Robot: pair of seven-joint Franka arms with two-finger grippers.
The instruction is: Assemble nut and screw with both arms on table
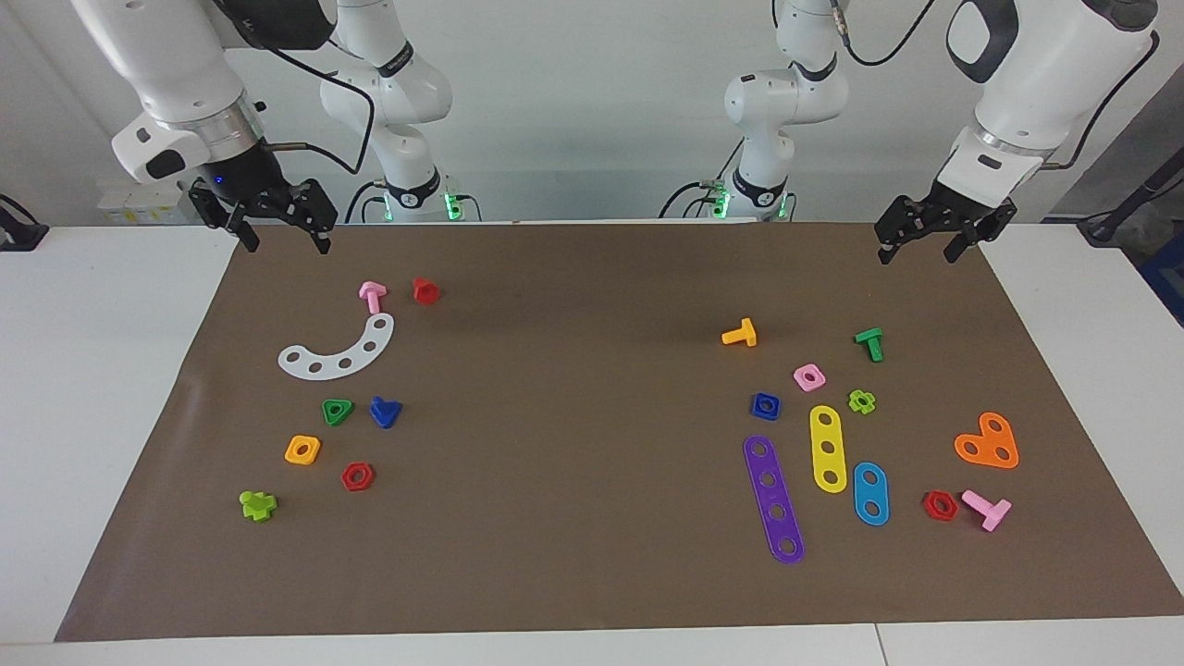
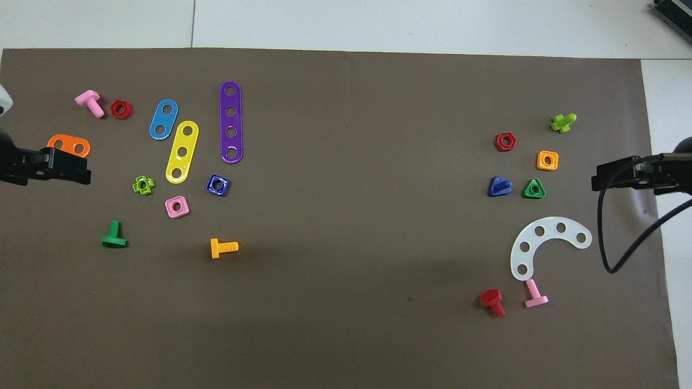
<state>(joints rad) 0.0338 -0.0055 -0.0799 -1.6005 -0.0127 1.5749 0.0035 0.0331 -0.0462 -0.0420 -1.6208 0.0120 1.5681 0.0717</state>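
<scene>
The nut lies on the worktop toward the left arm's end, at one o'clock from the purple strip. The screw lies toward the right arm's end, at three o'clock beside the green nut. The left gripper and right gripper hang over the mat's sides, fingers spread, holding nothing.

Bolts: seven. Nuts: seven. Perforated plates: five. Arms: two. Mat: one.
</scene>
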